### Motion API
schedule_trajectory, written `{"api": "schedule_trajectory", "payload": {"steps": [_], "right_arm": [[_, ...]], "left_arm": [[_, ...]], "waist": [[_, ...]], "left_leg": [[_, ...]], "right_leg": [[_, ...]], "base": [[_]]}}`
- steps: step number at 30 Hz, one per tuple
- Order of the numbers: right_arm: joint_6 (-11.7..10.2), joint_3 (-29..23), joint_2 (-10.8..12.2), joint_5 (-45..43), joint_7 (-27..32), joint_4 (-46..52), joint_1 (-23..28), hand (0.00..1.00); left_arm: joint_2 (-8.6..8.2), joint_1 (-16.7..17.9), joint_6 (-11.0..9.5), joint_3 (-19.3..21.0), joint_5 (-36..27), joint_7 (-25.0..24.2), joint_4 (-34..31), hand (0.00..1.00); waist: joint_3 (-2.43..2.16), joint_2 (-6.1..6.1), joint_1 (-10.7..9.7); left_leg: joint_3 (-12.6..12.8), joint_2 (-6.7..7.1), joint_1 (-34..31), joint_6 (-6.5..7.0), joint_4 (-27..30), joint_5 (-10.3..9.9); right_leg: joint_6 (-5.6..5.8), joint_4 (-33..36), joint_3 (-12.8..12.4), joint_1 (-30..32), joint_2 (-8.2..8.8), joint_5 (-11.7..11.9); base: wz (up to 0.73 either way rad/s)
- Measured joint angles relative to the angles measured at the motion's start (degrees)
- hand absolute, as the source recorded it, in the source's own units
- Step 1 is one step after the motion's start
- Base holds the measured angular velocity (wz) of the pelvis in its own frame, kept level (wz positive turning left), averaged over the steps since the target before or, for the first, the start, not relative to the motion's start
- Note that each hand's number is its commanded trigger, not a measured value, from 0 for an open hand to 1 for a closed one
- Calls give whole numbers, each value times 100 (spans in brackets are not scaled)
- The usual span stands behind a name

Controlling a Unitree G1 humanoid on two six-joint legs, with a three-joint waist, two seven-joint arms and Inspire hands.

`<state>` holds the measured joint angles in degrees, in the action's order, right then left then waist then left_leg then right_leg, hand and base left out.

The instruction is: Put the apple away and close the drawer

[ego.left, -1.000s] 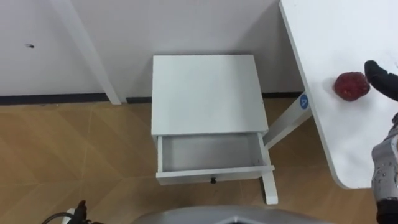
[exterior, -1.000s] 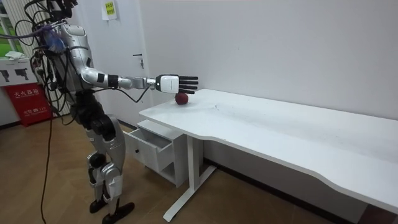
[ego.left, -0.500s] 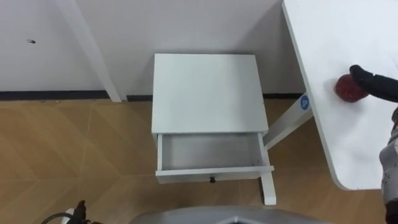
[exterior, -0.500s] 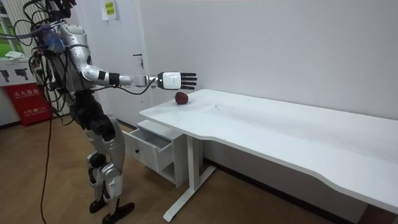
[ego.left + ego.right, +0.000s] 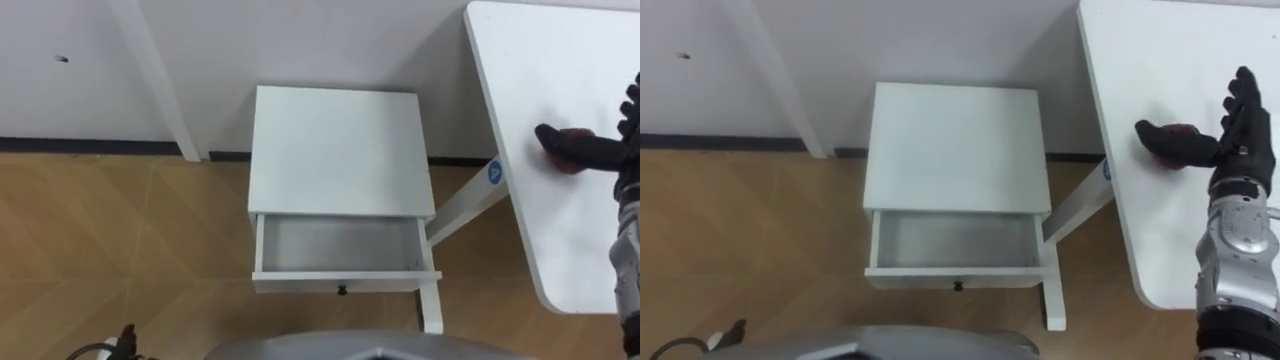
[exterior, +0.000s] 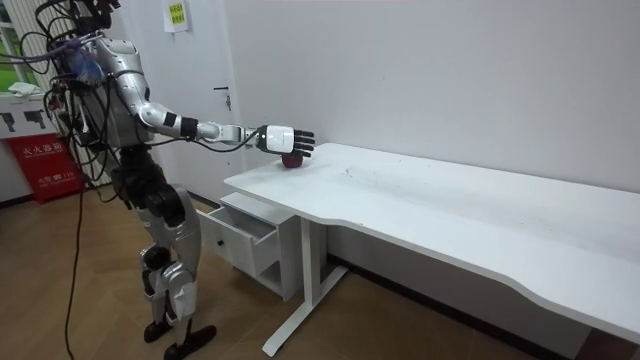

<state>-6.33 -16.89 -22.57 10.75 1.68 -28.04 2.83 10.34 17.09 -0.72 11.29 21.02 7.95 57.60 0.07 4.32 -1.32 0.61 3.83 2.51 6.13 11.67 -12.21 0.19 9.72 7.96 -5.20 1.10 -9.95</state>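
Standing on the wood floor [image 5: 120,230] before a white wall, the robot faces a small white cabinet [image 5: 340,150] and reaches its right arm out sideways over the corner of a long white table [image 6: 450,200]. In the room view the table runs off to the view's right, and the cabinet sits just beside the table's near leg, partly under its end. Seen from above in the eye views, the cabinet's top is bare and its single drawer [image 5: 340,245] is pulled out toward the robot, showing a pale inside with nothing in it.

The right hand [image 5: 1240,140] is spread wide over the table corner: its fingers [image 5: 1243,95] point away from the robot, fairly straight, while the thumb stretches out to the side and lies across the apple [image 6: 291,159]. The apple, dark red, rests on the tabletop near the edge, partly covered by that thumb and not lifted; it is well apart from the open drawer. The left hand [image 5: 127,338] shows as a small dark shape at the lower left edge of the eye views, and I cannot tell its state. A small dark knob [image 5: 343,290] sits at the middle of the drawer front.
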Motion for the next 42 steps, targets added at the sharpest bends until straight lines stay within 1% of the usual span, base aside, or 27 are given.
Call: {"api": "schedule_trajectory", "payload": {"steps": [4, 6, 8, 11, 13, 17, 18, 19, 20, 21, 22, 23, 24, 25, 28, 30, 32, 36, 39, 41, 42], "right_arm": [[23, 0, -17, -14, -191, -119, -1, 0], [24, 0, -21, -109, -220, -274, -52, 0], [96, 1, -21, -206, -240, -463, -106, 0], [146, 1, -21, -235, -328, -553, -105, 0], [147, 0, -23, -331, -376, -582, -105, 0], [147, 0, -23, -487, -438, -655, -106, 0], [147, 0, -23, -488, -438, -671, -106, 6], [147, 0, -23, -492, -439, -700, -107, 21], [147, 0, -24, -543, -439, -729, -108, 59], [147, 0, -24, -573, -439, -741, -108, 67], [146, -1, -25, -650, -438, -768, -108, 97], [143, 0, -29, -699, -439, -838, -110, 100], [140, -1, -32, -719, -439, -892, -112, 100], [77, -10, -45, -768, -425, -942, -118, 100], [72, -11, -244, -917, -436, -1111, -217, 100], [71, -11, -305, -1064, -433, -1232, -284, 100], [44, -6, -388, -1176, -432, -1387, -325, 100], [42, 5, -423, -1354, -436, -1491, -403, 100], [42, 5, -423, -1423, -435, -1519, -402, 100], [39, 4, -423, -1613, -431, -1519, -404, 100], [36, 4, -423, -1648, -431, -1519, -404, 100]], "left_arm": [[3, 7, 48, 2, -1, -1, 0, 0], [21, -3, 52, 1, 0, -3, -2, 0], [77, -5, 54, 0, -1, -10, -5, 0], [166, -7, 79, -15, -4, -18, -4, 0], [198, -4, 82, -14, -4, -18, -4, 0], [203, -6, 82, -7, -4, -20, -5, 0], [204, -5, 82, -7, -4, -21, -5, 0], [204, -7, 82, -6, -6, -21, -5, 0], [204, -7, 81, -5, -6, -21, -5, 0], [204, -6, 81, -5, -6, -21, -5, 0], [204, -5, 78, -5, -5, -21, -5, 0], [206, -6, 77, -5, -5, -21, -5, 0], [207, -9, 75, -6, -5, -21, -5, 0], [207, -7, 70, -7, -6, -22, -4, 0], [209, -3, 66, -7, -8, -23, -4, 0], [216, -6, 61, -13, -7, -23, -4, 0], [219, -9, 36, -28, -7, -23, -4, 0], [242, -7, 35, -33, -8, -34, -2, 0], [294, -6, 13, -33, -7, -133, 1, 0], [353, -10, -14, -42, -7, -207, 27, 0], [367, -10, -14, -52, -6, -222, 32, 0]], "waist": [[-12, 21, -4], [2, 59, -4], [5, 126, -6], [4, 183, -53], [0, 187, -60], [3, 178, -69], [4, 178, -69], [5, 176, -70], [5, 176, -75], [5, 176, -78], [9, 172, -84], [9, 174, -88], [8, 176, -88], [7, 178, -92], [8, 183, -130], [13, 195, -137], [12, 209, -134], [24, 235, -122], [30, 241, -127], [25, 249, -120], [24, 250, -123]], "left_leg": [[4, -2, 38, -2, -2, 1], [-6, 0, 81, -2, -9, 1], [-24, 1, 114, -2, -15, 1], [-90, 12, 115, -2, -1, 1], [-103, 15, 125, -2, 4, 1], [-105, 18, 125, -2, 6, 1], [-106, 17, 125, -2, 5, 1], [-108, 17, 124, -2, 5, 1], [-112, 17, 124, -2, 5, 1], [-114, 17, 124, -2, 5, 1], [-117, 18, 124, -2, 4, 1], [-122, 18, 124, -2, 4, 1], [-125, 18, 124, -2, 4, 1], [-126, 19, 124, -2, 4, 1], [-126, 20, 124, -2, 5, 1], [-122, 17, 124, -2, 5, 1], [-123, 16, 123, -2, 3, 1], [-145, 17, 112, -2, 5, 0], [-161, 18, 108, -1, 12, 0], [-189, 20, 103, -1, 16, -1], [-198, 22, 103, -1, 17, -1]], "right_leg": [[0, -8, 7, -39, 22, 0], [0, -9, 8, -80, 22, 0], [0, -13, 21, -124, 22, 0], [0, -11, 107, -152, 32, 0], [0, -10, 163, -168, 39, 0], [0, -16, 166, -174, 41, 0], [0, -16, 166, -174, 41, 0], [0, -16, 166, -174, 39, 0], [0, -16, 167, -175, 39, 0], [0, -15, 168, -176, 38, 0], [0, -17, 167, -176, 36, 0], [0, -16, 171, -177, 33, 0], [0, -16, 171, -177, 32, 0], [0, -16, 171, -177, 32, 0], [0, -16, 204, -181, 38, 0], [0, -20, 254, -180, 38, 0], [0, -20, 363, -181, 49, 0], [0, -15, 382, -181, 46, 0], [0, -13, 405, -185, 43, 0], [0, -6, 482, -189, 50, 0], [0, -6, 481, -193, 54, 0]], "base": [[0], [0], [4], [11], [7], [0], [0], [0], [0], [0], [0], [0], [0], [0], [0], [0], [0], [2], [4], [6], [8]]}}
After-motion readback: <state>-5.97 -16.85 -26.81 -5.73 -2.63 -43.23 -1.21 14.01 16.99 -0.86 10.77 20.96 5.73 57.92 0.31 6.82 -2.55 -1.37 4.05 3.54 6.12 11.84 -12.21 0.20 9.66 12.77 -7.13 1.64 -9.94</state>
